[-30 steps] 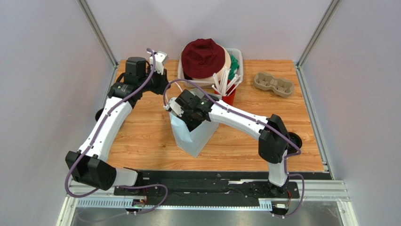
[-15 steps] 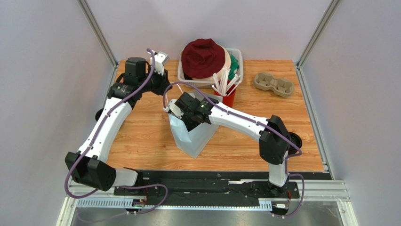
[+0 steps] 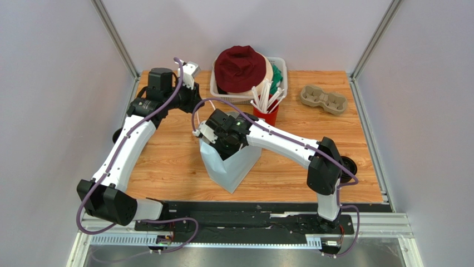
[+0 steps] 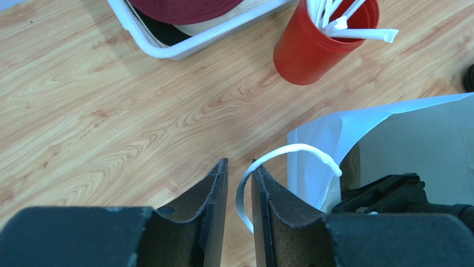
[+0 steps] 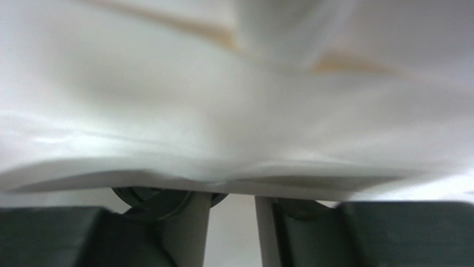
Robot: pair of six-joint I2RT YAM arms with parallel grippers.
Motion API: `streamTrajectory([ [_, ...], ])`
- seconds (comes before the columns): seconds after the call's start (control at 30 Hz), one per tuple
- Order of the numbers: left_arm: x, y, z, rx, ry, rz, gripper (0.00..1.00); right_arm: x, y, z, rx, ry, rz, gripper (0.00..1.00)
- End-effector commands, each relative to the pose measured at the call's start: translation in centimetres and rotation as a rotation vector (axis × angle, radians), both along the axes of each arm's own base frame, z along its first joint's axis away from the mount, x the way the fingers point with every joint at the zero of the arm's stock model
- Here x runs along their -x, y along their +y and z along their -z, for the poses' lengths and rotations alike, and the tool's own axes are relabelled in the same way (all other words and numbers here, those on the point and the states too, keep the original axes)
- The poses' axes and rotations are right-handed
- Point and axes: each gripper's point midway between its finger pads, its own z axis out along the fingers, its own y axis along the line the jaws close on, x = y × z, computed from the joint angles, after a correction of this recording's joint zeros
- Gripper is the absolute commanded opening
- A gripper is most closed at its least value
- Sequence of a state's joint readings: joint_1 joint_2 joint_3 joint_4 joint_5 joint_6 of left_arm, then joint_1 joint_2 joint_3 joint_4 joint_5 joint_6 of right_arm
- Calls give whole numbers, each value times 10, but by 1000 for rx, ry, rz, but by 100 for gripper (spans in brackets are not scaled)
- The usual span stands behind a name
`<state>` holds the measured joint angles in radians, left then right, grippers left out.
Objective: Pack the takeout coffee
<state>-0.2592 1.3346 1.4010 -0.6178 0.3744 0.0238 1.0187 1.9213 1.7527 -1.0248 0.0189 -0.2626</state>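
A white paper bag (image 3: 236, 167) stands upright near the middle of the wooden desk (image 3: 167, 172), its mouth open. The right arm (image 3: 284, 143) reaches in from the right and dips its wrist into that mouth, so the right jaws are down inside the bag. From the right wrist camera blurred pale paper fills most of the view, with a dark round rim showing behind the left finger. Two grey fingers (image 5: 194, 222) stand a modest gap apart with paper showing between them, and their tips are hidden under a fold. I cannot tell whether they hold anything. The takeout coffee cannot be made out in any view, so I cannot tell where it sits. The left arm (image 3: 131, 144) stretches up the left side of the desk and bends back toward the bag. Its wrist camera shows the left jaws drawn narrow around the bag's white handle (image 4: 289, 149), which arches up from the bag's edge and runs down between the two dark fingers (image 4: 214, 189). Just beyond the bag stands a red cup (image 3: 271, 116) full of wrapped straws (image 3: 264, 94). Beside it, at the far edge, is a white basket (image 3: 281, 69) carrying a maroon hat (image 3: 240, 67). A cardboard cup carrier (image 3: 323, 99) lies well apart at the far right. A black round item (image 3: 349, 164) peeks out behind the right arm's elbow.
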Motion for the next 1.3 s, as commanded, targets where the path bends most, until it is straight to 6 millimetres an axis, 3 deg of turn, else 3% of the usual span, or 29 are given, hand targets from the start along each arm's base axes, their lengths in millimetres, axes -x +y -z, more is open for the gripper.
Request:
streamTrajectory([
  [0.0,4,0,-23,29,-66,7,31,16,-8,-18,9,35,-41,44],
  [0.23,4,-1,-24,34,-65,9,31,2,-4,-40,-41,-12,-16,51],
  [0.3,4,0,-24,33,-66,10,31,-2,-3,-47,-61,-24,-9,61],
  [0.4,4,-1,-24,36,-63,13,33,-7,-3,-58,-85,-40,3,63],
  [0.43,4,-1,-24,37,-62,13,33,-8,-3,-62,-93,-45,6,71],
  [0.63,4,-3,-26,43,-59,17,39,-13,-4,-86,-142,-77,17,73],
  [0.67,5,-4,-27,45,-59,23,41,-14,-4,-90,-148,-81,20,87],
  [1.07,7,-7,-33,53,-59,53,57,-34,-19,-155,-265,-196,86,89],
  [1.27,10,-9,-40,54,-63,74,65,-58,-36,-203,-383,-281,188,89],
])
